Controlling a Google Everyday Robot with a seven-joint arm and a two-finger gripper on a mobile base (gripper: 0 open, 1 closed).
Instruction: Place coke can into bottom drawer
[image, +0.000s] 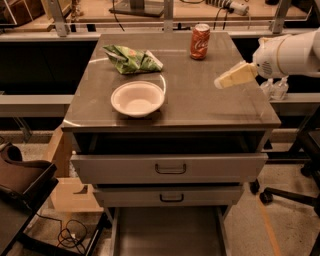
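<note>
The coke can (200, 42), red with white script and a silver rim, stands upright at the back right of the grey cabinet top (200, 100). The bottom drawer (170, 232) is pulled out below, a wide grey tray with a bare floor. My gripper (225, 80) reaches in from the right on a white arm (290, 52), hovering over the right side of the top, in front of and to the right of the can, apart from it.
A white bowl (138, 98) sits front centre-left on the top. A green snack bag (131, 59) lies behind it. Two upper drawer fronts with black handles (170, 169) stand slightly open. A chair base (290, 195) is at right, a dark chair (22, 180) at left.
</note>
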